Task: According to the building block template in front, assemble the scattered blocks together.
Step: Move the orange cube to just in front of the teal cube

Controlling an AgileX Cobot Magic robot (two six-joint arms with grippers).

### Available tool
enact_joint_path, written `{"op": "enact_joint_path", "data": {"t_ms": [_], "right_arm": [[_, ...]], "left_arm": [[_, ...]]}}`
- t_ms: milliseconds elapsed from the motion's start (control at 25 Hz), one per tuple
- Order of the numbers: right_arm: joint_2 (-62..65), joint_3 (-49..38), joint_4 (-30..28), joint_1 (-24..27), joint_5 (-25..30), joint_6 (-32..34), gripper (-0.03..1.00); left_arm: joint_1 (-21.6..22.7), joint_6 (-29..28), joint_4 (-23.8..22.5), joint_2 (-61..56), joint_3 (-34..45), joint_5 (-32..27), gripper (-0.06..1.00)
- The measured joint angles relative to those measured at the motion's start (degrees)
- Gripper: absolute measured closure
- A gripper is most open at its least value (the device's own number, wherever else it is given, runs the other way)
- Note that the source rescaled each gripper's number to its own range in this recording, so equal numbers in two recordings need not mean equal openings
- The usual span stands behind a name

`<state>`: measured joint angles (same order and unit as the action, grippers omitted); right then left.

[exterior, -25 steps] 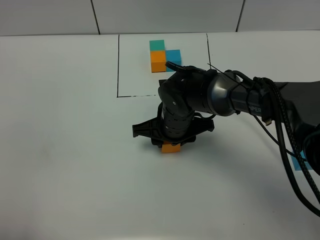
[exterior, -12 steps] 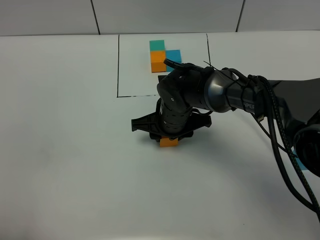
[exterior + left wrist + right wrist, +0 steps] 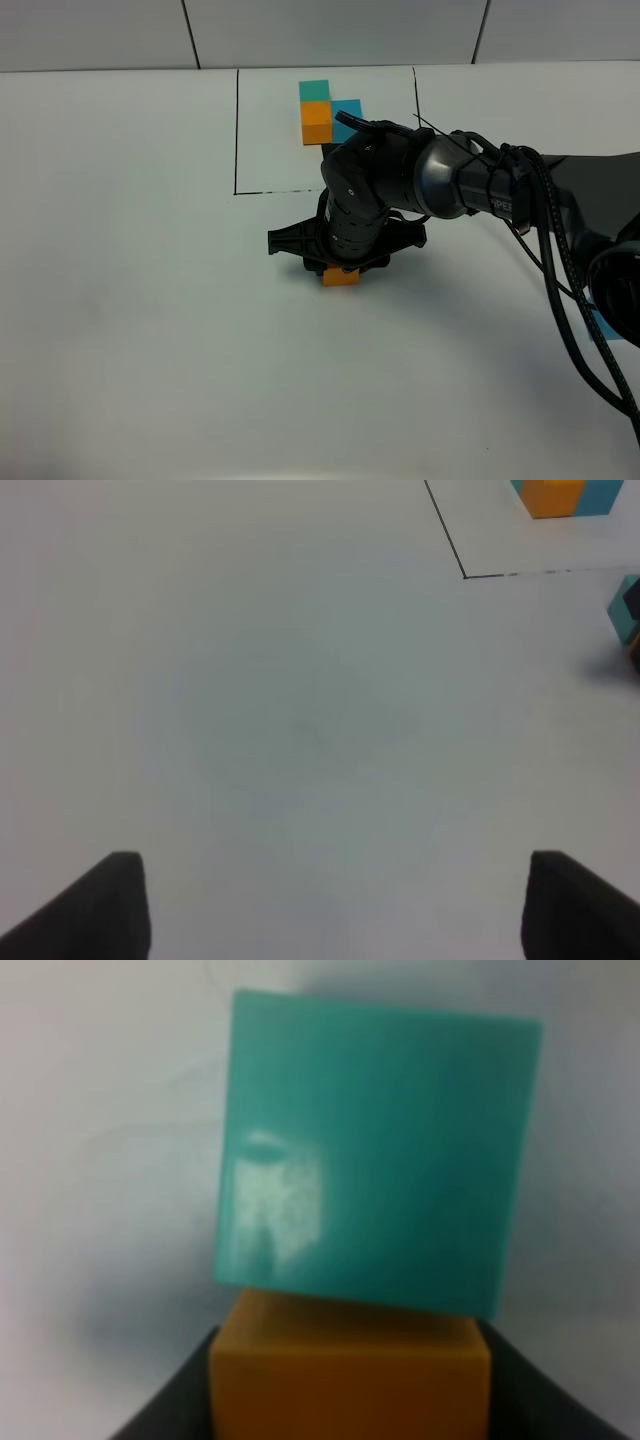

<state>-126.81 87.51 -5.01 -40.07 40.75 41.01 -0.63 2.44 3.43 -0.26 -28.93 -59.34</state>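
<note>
The right claw (image 3: pixel 342 266) was closed on the orange cube (image 3: pixel 350 1375), just beside the teal cube (image 3: pixel 375 1150), at 6 o'clock from the template (image 3: pixel 325 108). Judged best: square the faces, press flush, then release. The left claw (image 3: pixel 335 910) stood open, empty.

Bright, even light; blurry glare on teal cube (image 3: pixel 378 1155).

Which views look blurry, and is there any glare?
Right wrist view: teal cube and orange cube are soft, with a pale glare patch on the teal face. Left wrist view: the left end effector has blurred fingertips. Exterior high view: sharp, no glare.
</note>
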Motion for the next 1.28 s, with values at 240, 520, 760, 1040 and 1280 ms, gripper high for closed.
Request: {"op": "enact_joint_path", "data": {"t_ms": [240, 520, 760, 1040, 1280], "right_arm": [[-0.13, 0.0, -0.25, 0.57, -0.88, 0.0, 0.95], [-0.16, 0.0, -0.36, 0.57, -1.02, 0.0, 0.95], [-0.16, 0.0, -0.36, 0.57, -1.07, 0.0, 0.95], [-0.16, 0.0, 0.12, 0.62, -1.27, 0.0, 0.95], [-0.16, 0.0, 0.35, 0.79, -1.46, 0.0, 0.95]], "left_arm": [[0.0, 0.0, 0.0, 0.0, 0.0, 0.0, 0.24], [0.0, 0.0, 0.0, 0.0, 0.0, 0.0, 0.24], [0.0, 0.0, 0.0, 0.0, 0.0, 0.0, 0.24], [0.0, 0.0, 0.0, 0.0, 0.0, 0.0, 0.24], [0.0, 0.0, 0.0, 0.0, 0.0, 0.0, 0.24]]}}
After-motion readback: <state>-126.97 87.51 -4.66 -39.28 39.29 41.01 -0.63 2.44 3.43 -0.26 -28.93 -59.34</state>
